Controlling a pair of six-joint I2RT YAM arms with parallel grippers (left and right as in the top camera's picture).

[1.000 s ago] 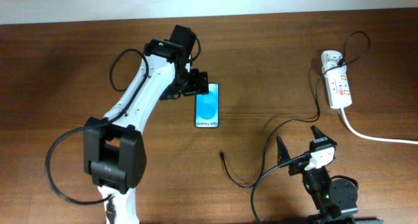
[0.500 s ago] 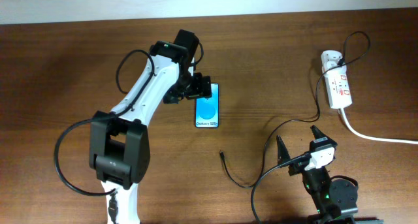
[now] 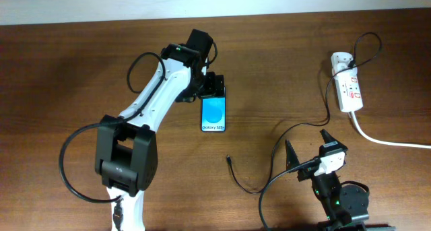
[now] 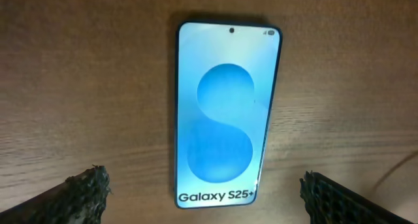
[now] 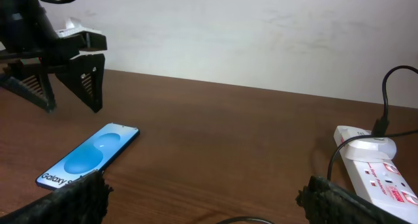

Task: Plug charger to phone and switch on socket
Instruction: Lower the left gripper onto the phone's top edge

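overhead — left arm [image 3: 156,91] stretched out, its fingers [image 4: 88,190] apart over the phone [image 3: 214,112].

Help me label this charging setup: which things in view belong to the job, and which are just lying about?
For the job:
- phone
- charger cable, tip loose on the table
- socket
- left gripper, open over the phone
- right gripper, open

Not part of it:
- table
- wall

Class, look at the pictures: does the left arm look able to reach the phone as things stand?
Probably yes. The left gripper hangs open just above the top end of the phone, and nothing lies between them.
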